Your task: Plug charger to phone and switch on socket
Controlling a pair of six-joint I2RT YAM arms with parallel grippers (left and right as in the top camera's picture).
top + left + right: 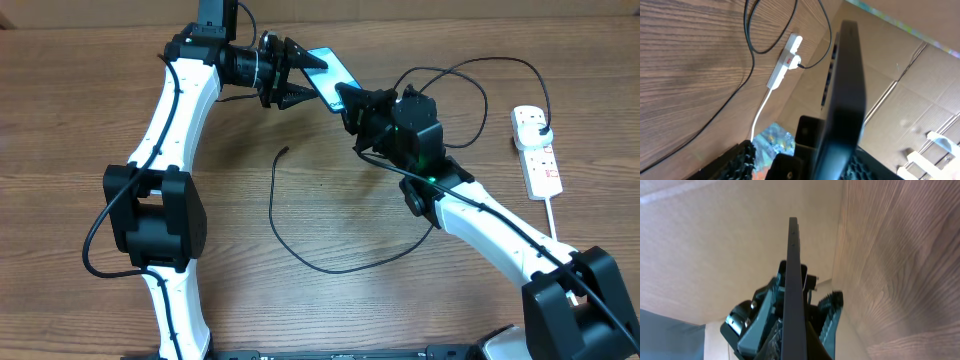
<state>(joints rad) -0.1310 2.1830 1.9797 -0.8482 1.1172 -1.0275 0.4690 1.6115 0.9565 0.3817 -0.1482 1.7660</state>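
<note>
The phone (328, 72) is held off the table at the back, screen up, between both arms. My right gripper (350, 100) is shut on its near right end. My left gripper (305, 78) stands open astride its left end. In the left wrist view the phone (845, 85) shows edge-on close to the right finger (875, 170), with a gap to the left finger (742, 160). In the right wrist view the phone (792, 275) rises edge-on from my shut right gripper (795, 350). The charger (290, 240) loops over the table, its loose tip near the middle and its plug in the socket (540, 160).
The socket (782, 67) lies at the table's right edge with its thick white cord (760, 112) trailing toward the front. Cardboard walls (900, 75) stand behind the table. The charger cable (747, 35) crosses the wood below the phone.
</note>
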